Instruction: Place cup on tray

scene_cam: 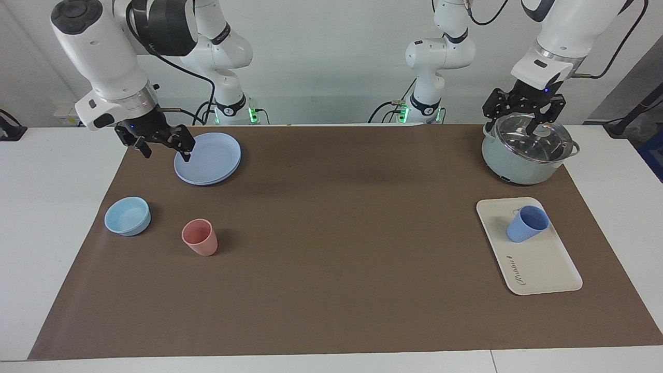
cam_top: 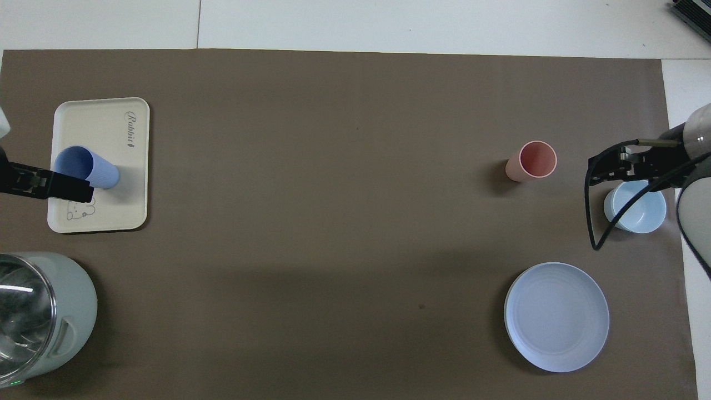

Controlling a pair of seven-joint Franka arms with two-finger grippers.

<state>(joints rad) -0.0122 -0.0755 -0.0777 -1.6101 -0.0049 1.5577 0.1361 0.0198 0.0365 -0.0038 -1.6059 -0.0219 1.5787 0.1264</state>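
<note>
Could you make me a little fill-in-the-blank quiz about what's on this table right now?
1. The blue cup stands on the ____.
2. The left gripper hangs above the pot's glass ____.
3. Between the bowl and the plate, the one nearer to the robots is the ____.
4. The pink cup stands beside the ____.

Missing words: tray; lid; plate; bowl

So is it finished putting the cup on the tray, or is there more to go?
It looks done: the blue cup stands upright on the tray, and nothing grips it. Nothing is in hand: the left hand hangs open over the pot, and the right hand is open, raised over the table. Nothing seems left.
</note>
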